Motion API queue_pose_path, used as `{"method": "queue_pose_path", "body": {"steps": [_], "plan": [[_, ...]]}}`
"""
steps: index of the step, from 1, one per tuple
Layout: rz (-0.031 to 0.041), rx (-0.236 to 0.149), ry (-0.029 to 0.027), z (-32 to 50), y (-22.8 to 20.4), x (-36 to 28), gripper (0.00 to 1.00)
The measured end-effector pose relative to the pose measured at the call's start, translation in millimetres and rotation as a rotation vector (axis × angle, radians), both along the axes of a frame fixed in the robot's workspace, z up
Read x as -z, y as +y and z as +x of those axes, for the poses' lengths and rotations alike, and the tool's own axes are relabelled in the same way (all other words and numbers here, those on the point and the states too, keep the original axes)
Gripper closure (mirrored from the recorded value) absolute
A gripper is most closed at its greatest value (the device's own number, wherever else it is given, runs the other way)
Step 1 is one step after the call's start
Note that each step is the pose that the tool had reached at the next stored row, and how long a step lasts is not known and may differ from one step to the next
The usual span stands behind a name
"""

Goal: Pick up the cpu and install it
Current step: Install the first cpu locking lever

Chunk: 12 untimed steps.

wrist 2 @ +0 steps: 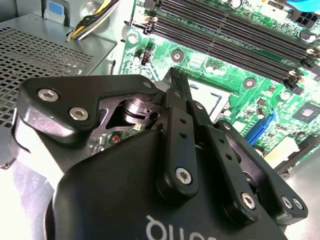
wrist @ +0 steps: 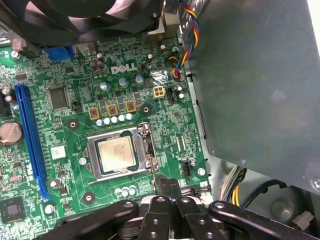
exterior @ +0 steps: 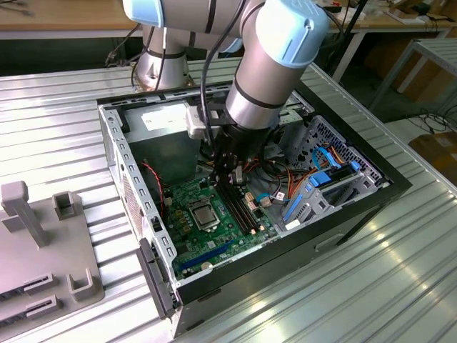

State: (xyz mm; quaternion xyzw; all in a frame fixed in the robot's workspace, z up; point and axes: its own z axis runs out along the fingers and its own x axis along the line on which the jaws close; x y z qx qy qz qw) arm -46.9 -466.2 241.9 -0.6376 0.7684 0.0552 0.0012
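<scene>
Grey plastic fixture sits nearest the camera on the ribbed metal bench, at the exterior view's left, well apart from the work. Open PC case lies on its side mid-bench, green motherboard exposed. Robot arm reaches down into the case from the far side. Tool hangs just above the board, fingers pressed together with no gap visible in both wrist views, nothing held between them. cpu is seated flat in its socket on the board, silver face up, metal socket frame around it; in the exterior view it shows as the small grey square just left of the tool. Fingertips sit beside the socket edge, near the cpu but not touching it. Black memory slots run along the board on the tool's other side. Blue drive bracket and cable bundle sit at the case's right end.
</scene>
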Motion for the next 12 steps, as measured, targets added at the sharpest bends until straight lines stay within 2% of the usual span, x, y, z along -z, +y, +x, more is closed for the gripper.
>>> {"method": "queue_pose_path", "body": {"steps": [1, 7, 10, 12], "plan": [[-0.0016, -0.003, -0.0055, -0.8, 0.1, -0.7, 0.89], [-0.0101, -0.018, -0.0231, -3.7, -0.1, -1.1, 0.89], [-0.0118, -0.028, -0.0349, -5.2, 0.0, -1.0, 0.89], [-0.0121, -0.033, -0.0385, -6.6, 0.0, -1.1, 0.89]]}}
